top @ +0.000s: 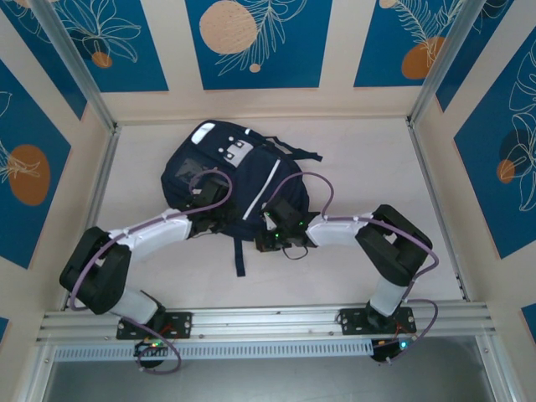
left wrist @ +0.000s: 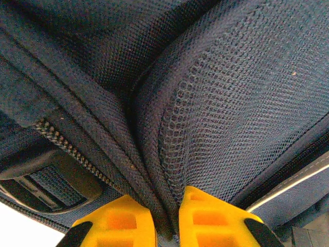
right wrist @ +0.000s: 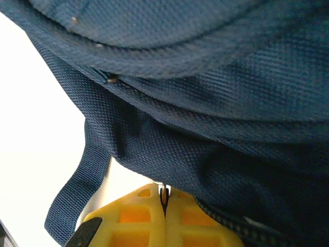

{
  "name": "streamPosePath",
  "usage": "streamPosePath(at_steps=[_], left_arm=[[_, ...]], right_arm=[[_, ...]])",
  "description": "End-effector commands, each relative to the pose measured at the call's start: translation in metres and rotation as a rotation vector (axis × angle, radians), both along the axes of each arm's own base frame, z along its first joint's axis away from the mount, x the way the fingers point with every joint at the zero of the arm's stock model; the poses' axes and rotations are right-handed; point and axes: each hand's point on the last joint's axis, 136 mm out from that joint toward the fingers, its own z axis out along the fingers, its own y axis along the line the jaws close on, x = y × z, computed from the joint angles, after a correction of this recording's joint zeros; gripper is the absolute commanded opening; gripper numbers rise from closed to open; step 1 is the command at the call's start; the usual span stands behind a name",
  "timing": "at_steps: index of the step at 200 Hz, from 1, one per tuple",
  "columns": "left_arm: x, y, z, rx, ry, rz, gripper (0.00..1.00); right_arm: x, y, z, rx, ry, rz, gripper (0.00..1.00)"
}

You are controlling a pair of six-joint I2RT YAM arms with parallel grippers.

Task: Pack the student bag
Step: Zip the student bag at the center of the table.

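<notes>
The student bag [top: 219, 180] lies flat mid-table [top: 360, 167], toward the far side, the left gripper [left wrist: 163, 201] squeezed nearly closed on a fold of its mesh fabric at its near left, the right gripper [right wrist: 164, 199] fully closed at its near right edge, pinching a small metal tab [right wrist: 164, 191].

Backpack [top: 222, 180] fabric blocks both grippers dead ahead. Left gripper [left wrist: 167, 218]: fold of fabric wedged between its fingers. Right gripper [right wrist: 164, 206]: fabric draped right over its closed tips. Loose strap [top: 240, 255] lies between the two. Bare bench [top: 377, 159] is open outboard of each gripper, up to the side rails [top: 432, 197].
</notes>
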Motion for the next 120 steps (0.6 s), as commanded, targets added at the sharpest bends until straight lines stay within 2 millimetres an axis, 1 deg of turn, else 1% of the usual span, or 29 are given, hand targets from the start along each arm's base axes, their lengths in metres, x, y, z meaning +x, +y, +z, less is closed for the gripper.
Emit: streamPosePath(at_steps=[1,70,120], left_arm=[[0.001,0.030,0.003,0.136,-0.026,0.010,0.07],[-0.002,0.040,0.013,0.227,-0.052,-0.057,0.07],[-0.004,0.032,0.016,0.196,-0.041,-0.087,0.08]], right_arm=[[-0.016,-0.035,-0.019,-0.134,0.044,-0.011,0.00],[-0.019,-0.058,-0.015,-0.177,0.021,-0.006,0.00],[-0.022,-0.076,-0.020,-0.230,0.023,-0.006,0.00]])
